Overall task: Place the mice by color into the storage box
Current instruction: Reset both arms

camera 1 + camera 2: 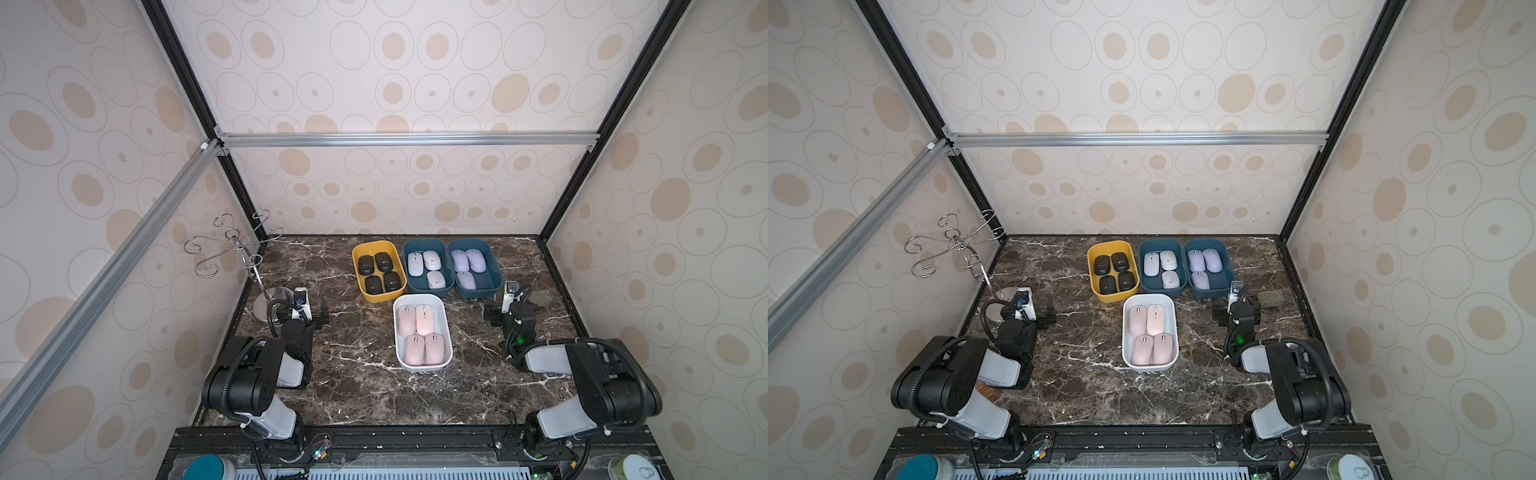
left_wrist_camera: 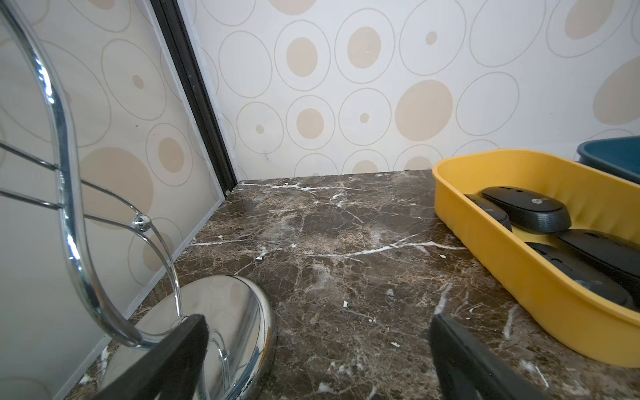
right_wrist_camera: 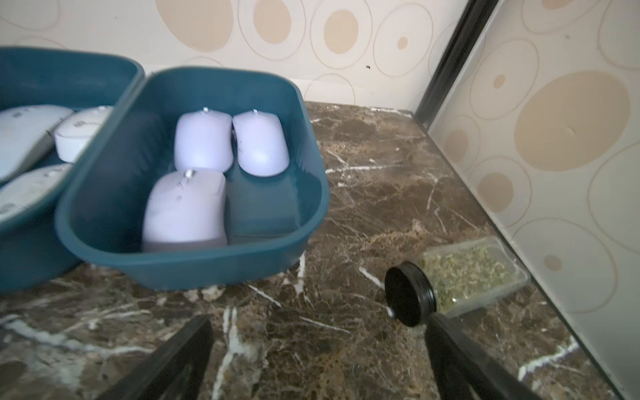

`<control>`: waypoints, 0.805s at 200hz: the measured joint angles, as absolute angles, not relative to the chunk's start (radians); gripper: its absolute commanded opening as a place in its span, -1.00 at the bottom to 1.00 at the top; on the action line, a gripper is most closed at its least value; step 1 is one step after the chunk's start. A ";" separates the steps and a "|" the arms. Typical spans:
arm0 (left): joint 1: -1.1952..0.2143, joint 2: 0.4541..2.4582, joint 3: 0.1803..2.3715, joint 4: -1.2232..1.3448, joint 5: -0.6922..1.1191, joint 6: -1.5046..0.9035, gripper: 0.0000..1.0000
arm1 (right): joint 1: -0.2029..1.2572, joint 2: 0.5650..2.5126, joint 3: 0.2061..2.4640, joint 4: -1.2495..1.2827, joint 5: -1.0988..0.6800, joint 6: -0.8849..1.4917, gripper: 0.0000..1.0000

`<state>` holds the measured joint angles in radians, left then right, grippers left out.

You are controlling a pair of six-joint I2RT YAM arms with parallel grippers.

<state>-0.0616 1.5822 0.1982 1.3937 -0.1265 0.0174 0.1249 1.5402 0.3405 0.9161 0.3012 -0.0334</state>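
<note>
Four boxes [image 1: 426, 368] grouped centre-back, open marble [image 1: 353, 386] around

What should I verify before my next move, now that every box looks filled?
1. Yellow box holds only black mice: ok, four.
2. Middle teal box holds only white mice: ok, three.
3. Right teal box holds only lavender mice: ok, three.
4. White box holds only pink mice: ok, four.
5. Left gripper and right gripper open and empty: ok.
6. No mouse loose on the table in both top views: ok.
</note>
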 measured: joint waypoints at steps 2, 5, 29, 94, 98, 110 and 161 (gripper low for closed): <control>-0.062 1.582 0.198 1.394 -0.126 0.017 1.00 | 0.123 1.546 0.337 0.912 0.303 -0.028 0.97; -0.062 1.582 0.198 1.394 -0.126 0.017 1.00 | 0.121 1.554 0.333 0.901 0.307 -0.024 0.97; -0.062 1.582 0.198 1.393 -0.125 0.015 1.00 | 0.094 1.558 0.361 0.846 0.298 0.000 0.97; -0.062 1.582 0.198 1.389 -0.125 0.015 1.00 | 0.081 1.555 0.398 0.836 0.284 0.019 0.97; -0.062 1.582 0.198 1.389 -0.125 0.015 1.00 | 0.081 1.555 0.398 0.836 0.284 0.019 0.97; -0.062 1.582 0.198 1.389 -0.125 0.015 1.00 | 0.081 1.555 0.398 0.836 0.284 0.019 0.97; -0.062 1.582 0.198 1.389 -0.125 0.015 1.00 | 0.081 1.556 0.399 0.834 0.284 0.019 0.97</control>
<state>-0.0616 1.5822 0.1982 1.3891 -0.1246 0.0147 0.0811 1.5558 0.3988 0.8341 0.2840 0.0185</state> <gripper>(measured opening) 1.000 0.983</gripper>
